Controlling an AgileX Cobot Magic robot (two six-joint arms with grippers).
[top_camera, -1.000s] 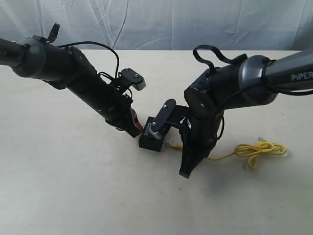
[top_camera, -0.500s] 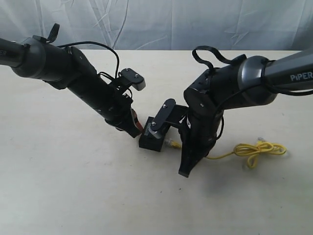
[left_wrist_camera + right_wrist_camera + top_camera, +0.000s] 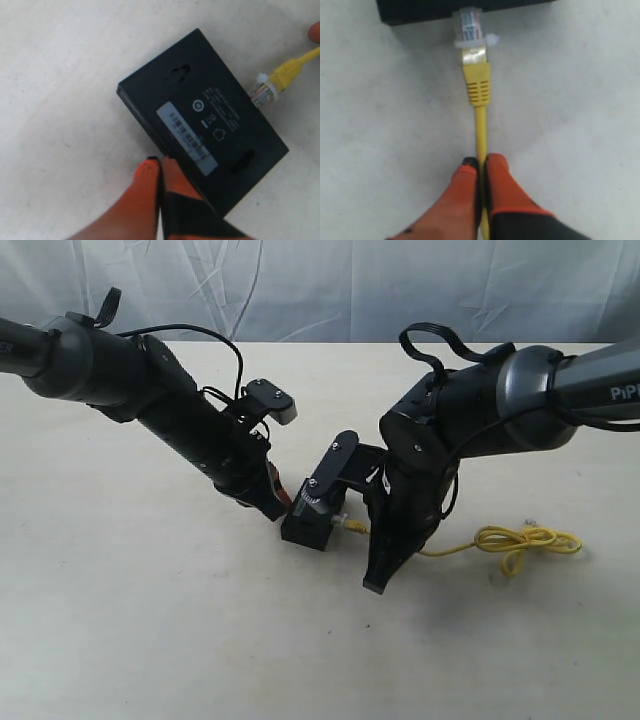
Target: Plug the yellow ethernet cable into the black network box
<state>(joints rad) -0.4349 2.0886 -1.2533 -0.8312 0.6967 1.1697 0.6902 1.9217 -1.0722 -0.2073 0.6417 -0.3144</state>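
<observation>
The black network box (image 3: 205,120) lies flat on the table with its white label strip (image 3: 186,137) facing up; in the exterior view this box (image 3: 306,526) sits between the two arms. My left gripper (image 3: 160,162) is shut, its orange tips pressed against the box's long edge. My right gripper (image 3: 481,161) is shut on the yellow ethernet cable (image 3: 480,125), a short way behind the plug. The clear plug (image 3: 469,22) points at the box's side and its tip meets that face; how deep it sits cannot be told.
The cable's loose loops (image 3: 525,540) trail on the table at the right. The table top (image 3: 150,640) is pale and plain, and a crumpled white backdrop (image 3: 330,290) closes the far edge. Black robot cables arch above both arms.
My right gripper has carried the plug a little towards the box, dragging the loops slightly left. The box has shifted a touch to the left. The left arm has barely moved.
</observation>
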